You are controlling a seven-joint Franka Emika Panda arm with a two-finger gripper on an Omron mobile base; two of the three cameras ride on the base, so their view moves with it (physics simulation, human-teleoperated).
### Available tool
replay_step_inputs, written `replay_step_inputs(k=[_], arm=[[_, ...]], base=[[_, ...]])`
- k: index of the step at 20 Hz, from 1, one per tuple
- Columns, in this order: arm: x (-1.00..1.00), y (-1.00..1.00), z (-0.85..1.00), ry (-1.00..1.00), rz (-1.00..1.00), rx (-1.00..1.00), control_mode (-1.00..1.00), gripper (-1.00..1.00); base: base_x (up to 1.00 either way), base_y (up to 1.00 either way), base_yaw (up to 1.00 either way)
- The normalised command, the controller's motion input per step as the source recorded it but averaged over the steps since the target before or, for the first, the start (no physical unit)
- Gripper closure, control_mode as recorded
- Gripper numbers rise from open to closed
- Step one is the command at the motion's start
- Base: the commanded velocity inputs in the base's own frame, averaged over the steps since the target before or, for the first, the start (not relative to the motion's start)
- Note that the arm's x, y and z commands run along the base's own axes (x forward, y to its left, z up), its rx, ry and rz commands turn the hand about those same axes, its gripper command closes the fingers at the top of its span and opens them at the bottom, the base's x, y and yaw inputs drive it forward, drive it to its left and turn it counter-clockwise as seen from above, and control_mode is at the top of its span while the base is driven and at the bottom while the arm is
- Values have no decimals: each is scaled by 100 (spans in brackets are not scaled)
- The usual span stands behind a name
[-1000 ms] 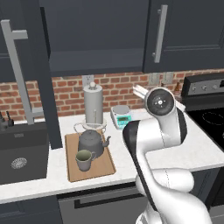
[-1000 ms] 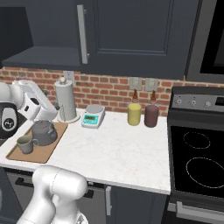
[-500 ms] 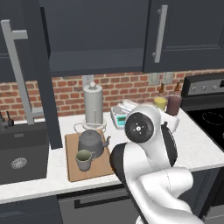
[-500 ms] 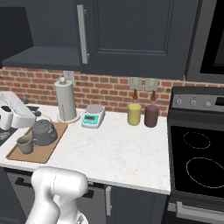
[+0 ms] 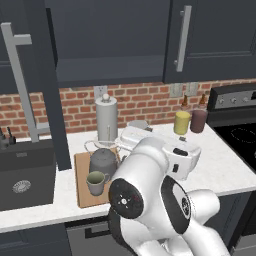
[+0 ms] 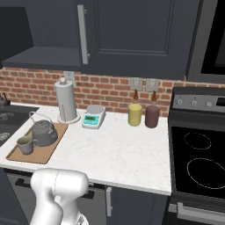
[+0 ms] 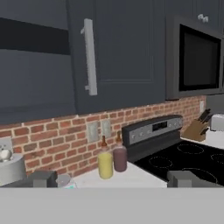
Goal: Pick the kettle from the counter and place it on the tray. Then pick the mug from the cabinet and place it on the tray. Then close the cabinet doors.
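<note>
— Kettle (image 5: 103, 162) first: where do you see it?

— You have it on the tray (image 5: 83, 192), toward the back half of the board, with the mug (image 5: 95, 182) just in front of it, also on the wood. In the right base view the same pair sits at the left end of the counter (image 6: 118, 149) — kettle (image 6: 43, 132) behind, mug (image 6: 25, 145) nearer the front edge, tray (image 6: 44, 154) under both.

— And the gripper?

— Look at the hand view: the gripper (image 7: 111, 179) has its two dark fingertips (image 7: 42, 178) standing far apart at the bottom, fully spread, with nothing between them. It faces along the brick wall toward the stove (image 7: 183, 155), the yellow canister (image 7: 105, 164) and the maroon canister (image 7: 119, 158) side by side ahead of it.

— The cabinet?

— You can see the cabinet (image 5: 107, 45) standing open above the tray, its dark inside showing. One door (image 5: 22, 90) is swung out toward you on the left, its long silver handle (image 5: 19, 80) upright. The neighbouring door (image 5: 210, 40) to the right lies flat and shut.

— Anything else on the counter?

— A tall silver cylinder (image 6: 66, 102) stands behind the tray, and a small scale (image 6: 93, 117) sits just to its right, near the wall.
</note>
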Motion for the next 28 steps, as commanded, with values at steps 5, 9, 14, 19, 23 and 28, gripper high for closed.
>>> replay_step_inputs(k=[5, 9, 14, 19, 23, 28], arm=[[-63, 5, -17, -29, 4, -21, -100, -100], [-36, 3, -38, -2, 3, -19, -100, -100], [-8, 0, -50, -1, 0, -13, -100, -100], [0, 23, -58, 0, 0, -19, -100, -100], [3, 59, -42, -2, 0, -16, -100, -100], [23, 53, -13, -3, 0, -9, -100, -100]], base=[[0, 0, 0], [0, 0, 0], [0, 0, 0], [0, 0, 0], [0, 0, 0], [0, 0, 0]])
